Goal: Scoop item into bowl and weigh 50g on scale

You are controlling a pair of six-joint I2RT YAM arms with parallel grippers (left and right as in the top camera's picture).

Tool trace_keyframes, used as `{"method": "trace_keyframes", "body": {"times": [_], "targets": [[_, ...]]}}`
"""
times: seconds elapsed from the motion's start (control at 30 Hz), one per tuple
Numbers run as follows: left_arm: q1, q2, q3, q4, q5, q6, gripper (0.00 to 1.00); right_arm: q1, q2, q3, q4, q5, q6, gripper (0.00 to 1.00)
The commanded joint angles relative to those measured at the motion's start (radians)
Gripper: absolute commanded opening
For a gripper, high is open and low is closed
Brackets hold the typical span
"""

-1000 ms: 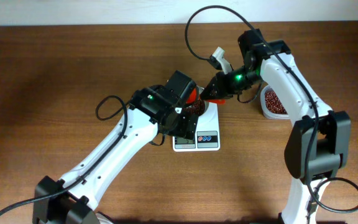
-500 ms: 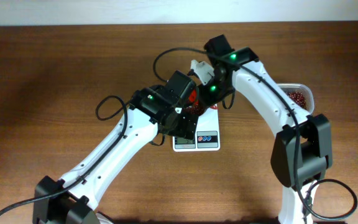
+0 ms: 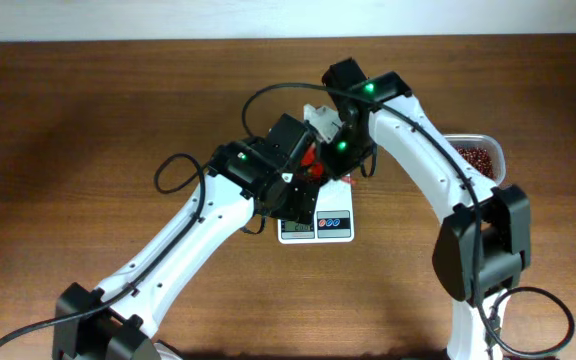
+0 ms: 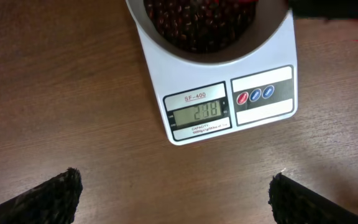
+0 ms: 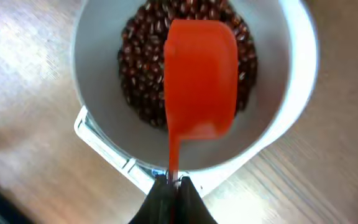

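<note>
Wood table (image 3: 88,120). Left gripper (image 4: 176,182) hovers over the table just in front of the scale (image 4: 229,87), fingers spread wide, holding nothing. Right gripper (image 5: 171,183) is pinched tight on the thin handle of the red scoop (image 5: 201,74). Bowl (image 5: 98,81) sits on the scale, display reads 218. Scoop head is over the beans (image 5: 138,68) in the bowl. Clear tub (image 3: 490,147) with more beans is at the right, well apart.
</note>
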Motion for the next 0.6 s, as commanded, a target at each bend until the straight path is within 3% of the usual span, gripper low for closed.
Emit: {"method": "trace_keyframes", "body": {"times": [0.0,0.07,0.13,0.33,0.57], "targets": [[-0.004,0.005,-0.003,0.001,-0.014,-0.013,0.99,0.004,-0.009,0.105,-0.042,0.059,-0.029,0.04],[-0.004,0.005,-0.003,0.001,-0.014,-0.013,0.99,0.023,-0.006,0.092,-0.053,0.077,-0.079,0.04],[-0.004,0.005,-0.003,0.001,-0.014,-0.013,0.99,0.056,-0.006,0.042,-0.027,0.225,-0.081,0.04],[-0.004,0.005,-0.003,0.001,-0.014,-0.013,0.99,0.095,0.002,-0.063,0.156,0.297,-0.119,0.04],[-0.004,0.005,-0.003,0.001,-0.014,-0.013,0.99,0.1,0.002,-0.114,0.061,0.095,-0.141,0.04]]}}
